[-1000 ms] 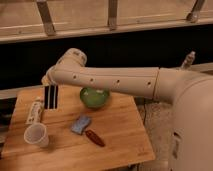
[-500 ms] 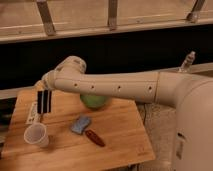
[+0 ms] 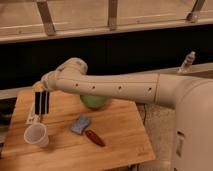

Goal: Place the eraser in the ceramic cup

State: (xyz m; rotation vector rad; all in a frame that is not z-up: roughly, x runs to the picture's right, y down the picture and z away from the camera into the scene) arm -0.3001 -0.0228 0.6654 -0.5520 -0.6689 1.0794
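The eraser [image 3: 42, 103], a black block with pale lengthwise stripes, hangs upright from my gripper [image 3: 39, 91] over the left part of the wooden table [image 3: 120, 145]. The gripper is shut on the eraser's top end. The ceramic cup [image 3: 36, 134], small, white and tapered, stands on the table just below and slightly left of the eraser's lower end. A small gap shows between the eraser and the cup's rim. My arm reaches in from the right across the table.
A green bowl [image 3: 94, 102] sits behind my arm at the table's middle back. A blue-grey pad [image 3: 80, 124] and a red-brown oblong item [image 3: 94, 138] lie right of the cup. A white flat item [image 3: 32, 120] lies just behind the cup.
My gripper has moved left with the eraser, from over the table's back left to just above the cup. The things on the table have not moved.
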